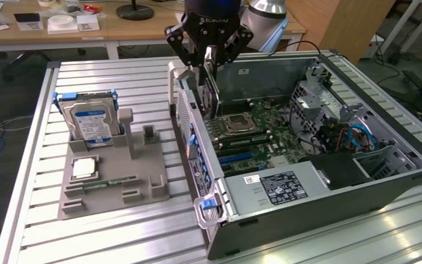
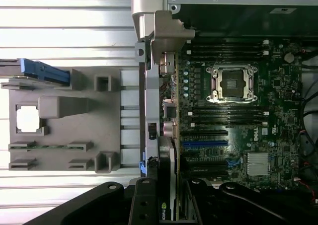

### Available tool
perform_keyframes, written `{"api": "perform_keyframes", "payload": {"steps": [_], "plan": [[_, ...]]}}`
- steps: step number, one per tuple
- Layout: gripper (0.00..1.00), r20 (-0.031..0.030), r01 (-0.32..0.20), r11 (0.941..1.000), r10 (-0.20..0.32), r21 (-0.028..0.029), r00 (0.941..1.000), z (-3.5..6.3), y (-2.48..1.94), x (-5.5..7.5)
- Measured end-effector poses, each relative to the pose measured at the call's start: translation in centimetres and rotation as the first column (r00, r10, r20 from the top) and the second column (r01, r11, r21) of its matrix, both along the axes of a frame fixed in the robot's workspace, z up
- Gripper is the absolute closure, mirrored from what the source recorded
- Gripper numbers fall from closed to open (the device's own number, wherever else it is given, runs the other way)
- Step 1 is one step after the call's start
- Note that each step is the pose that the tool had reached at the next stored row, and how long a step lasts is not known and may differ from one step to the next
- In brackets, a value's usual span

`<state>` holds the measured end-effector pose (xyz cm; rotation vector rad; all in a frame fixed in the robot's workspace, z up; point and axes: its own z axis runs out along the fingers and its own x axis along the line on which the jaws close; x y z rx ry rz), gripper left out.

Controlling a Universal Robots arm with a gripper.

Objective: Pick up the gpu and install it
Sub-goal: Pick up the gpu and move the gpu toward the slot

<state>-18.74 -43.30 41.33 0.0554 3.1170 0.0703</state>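
Over the rear wall of the case (image 1: 387,181), the fingers (image 1: 196,58) clench the gpu (image 1: 211,96), its top hidden.

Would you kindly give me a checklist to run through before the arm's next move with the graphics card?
1. Grip: gripper is shut on the thin flat black graphics card: ok.
2. Card attitude: it hangs roughly upright, short end down: not ok.
3. Position: the card is over the green motherboard inside the open dark metal computer case, close to its rear wall: ok.
4. Blue expansion slot is empty: ok.
5. Card edge lined up with a slot: cannot tell.
6. Card seated in a slot: not ok, it hangs above the board.
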Motion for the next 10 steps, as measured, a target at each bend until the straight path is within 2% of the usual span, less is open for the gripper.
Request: {"api": "perform_keyframes", "payload": {"steps": [10], "plan": [[0.74,0.0,0.0,1.0,0.0,-0.0001,1.0,0.0,0.0,0.38]]}}
